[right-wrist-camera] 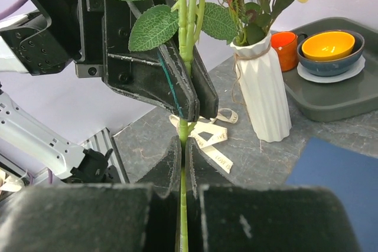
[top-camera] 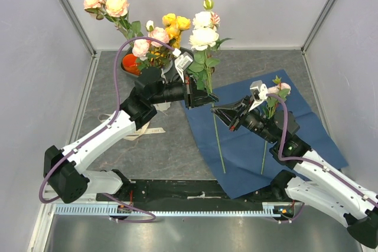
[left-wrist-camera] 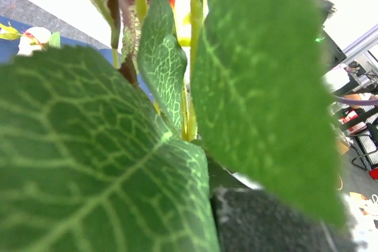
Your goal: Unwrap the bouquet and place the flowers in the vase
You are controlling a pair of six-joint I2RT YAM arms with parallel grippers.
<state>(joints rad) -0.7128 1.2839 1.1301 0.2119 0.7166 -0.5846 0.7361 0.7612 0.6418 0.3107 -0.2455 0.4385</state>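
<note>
Top view: the flower point(top-camera: 204, 38) ran 12 to 6, bloom at 12, its stem end over the blue paper point(top-camera: 307, 128). The left gripper point(top-camera: 199, 95) and right gripper point(top-camera: 217, 111) pinched its stem.

Left wrist: leaves point(left-wrist-camera: 88, 163) filled the view.

Right wrist: both grippers were clamped on the upright stem, left above right. The vase point(right-wrist-camera: 263, 98) stood at 2 on the surface point(right-wrist-camera: 331, 131).

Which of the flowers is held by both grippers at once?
The white-bloomed green-stemmed artificial rose: left gripper and right gripper both clamp its stem. The other roses stand in the white ribbed vase or lie on the blue paper.
</note>
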